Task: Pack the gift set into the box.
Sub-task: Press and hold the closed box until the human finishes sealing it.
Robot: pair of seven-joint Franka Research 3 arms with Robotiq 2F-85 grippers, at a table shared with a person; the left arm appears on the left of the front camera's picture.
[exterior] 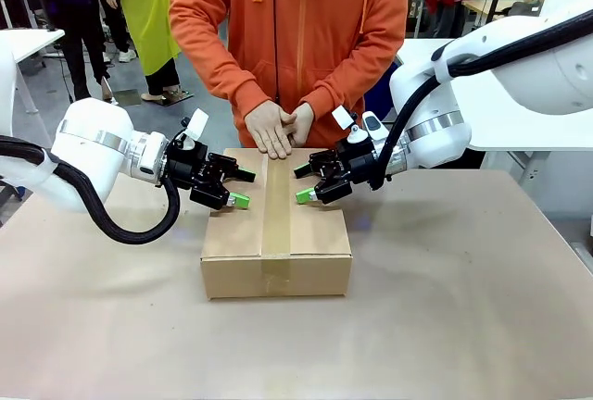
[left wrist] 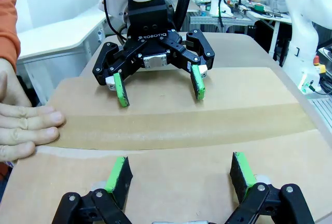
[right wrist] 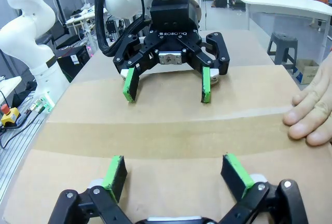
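Near end of box faces the robot side, box closed on the counter, tape down the middle seam and over the near edge. Gift set presumably inside; lid hides it, can't confirm. Left gripper over left flap, right gripper over right flap, one each side of the tape. Both sets of jaws released, fingers spread, nothing between them; contact with the cardboard hard to tell. Far end: person's hands, fingers on the tape, orange sleeves behind. Packing looks about done; step in hand seems to be holding flaps down while tape gets pressed. Risks: arms pushing too hard could dent the lid, cause is thin board over possible hollow space. Uneven push left vs right could skid the box or skew the seam. Lifting early, tape could peel if poorly stuck. Grippers sliding far could pinch the person's fingers.
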